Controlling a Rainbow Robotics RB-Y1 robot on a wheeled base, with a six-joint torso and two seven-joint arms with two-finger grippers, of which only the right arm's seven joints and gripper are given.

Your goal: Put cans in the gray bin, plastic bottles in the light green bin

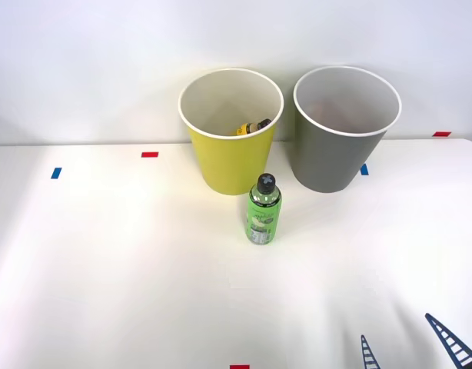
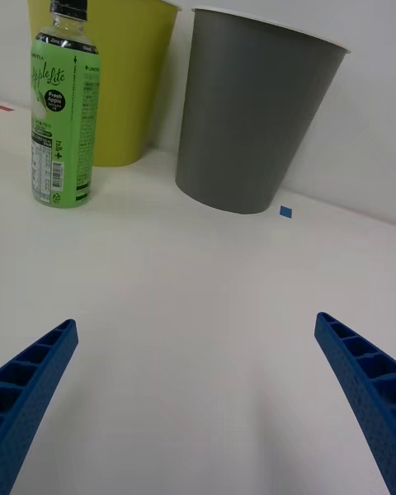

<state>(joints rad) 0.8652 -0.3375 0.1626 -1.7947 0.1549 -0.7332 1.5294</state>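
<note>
1. The table [image 1: 105,269] is white and smooth, and it has a soft glare on the left side in the front view
2. Small tape marks lie on it: a blue one [image 1: 56,173] at the left, a red one [image 1: 149,154] near the back edge, another red one [image 1: 441,134] far at the right, and a red one [image 1: 239,367] at the front edge
3. Behind the table there is a plain pale wall [image 1: 82,61]
4. The light green bin [image 1: 231,161] and the gray bin [image 1: 340,157] stand upright side by side at the back of the table, near each other but apart
5. A yellow bottle [image 1: 251,127] with a black cap lies inside the light green bin
6. The green bottle [image 1: 264,211] stands upright on the table just in front of the light green bin, with its black cap on
7. The right gripper [image 2: 198,404] is low over the bare table in front of the gray bin, its blue fingers [image 2: 33,379] spread wide and holding nothing, well apart from the green bottle
8. A small blue tape square [image 2: 285,212] lies beside the base of the gray bin
</note>
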